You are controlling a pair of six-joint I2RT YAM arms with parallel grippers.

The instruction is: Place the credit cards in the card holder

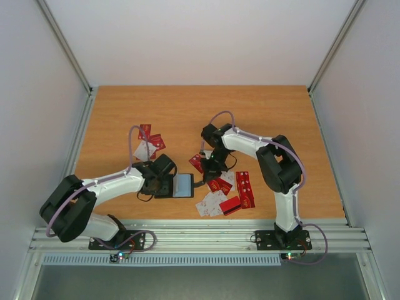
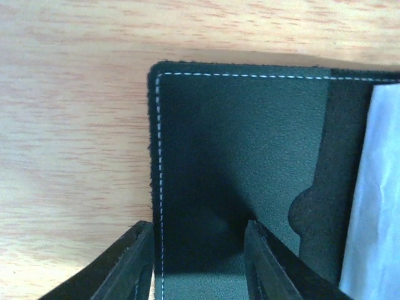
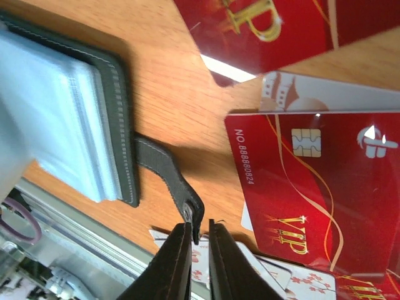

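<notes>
Near the front edge of the desk, the holder lay open between the two arms. Its grey-blue pockets faced up and its black flap was spread toward the left arm.

We saw the left claw low over that flap with its jaws apart. One finger stood over the bare wood just off the flap's stitched edge and the other over the black lining, so the edge ran between them. Nothing was pinched there. We could not tell whether the fingers pressed on the leather or hung just above it.

On the holder's right side, a short black strap with a small stud near its tip stuck out over the wood. The right claw stood at that tip with its jaws almost touching, and we read this as a grip on the strap.

All the cards we could see lay on the desk in two loose groups. One group, red and white cards overlapping, spread just right of the holder, around the right claw. The other sat farther back, behind the left arm and well apart from the holder.

From the right wrist we made out a red card marked VIP, with a chip, near the strap's tip. It partly covered a white card.
</notes>
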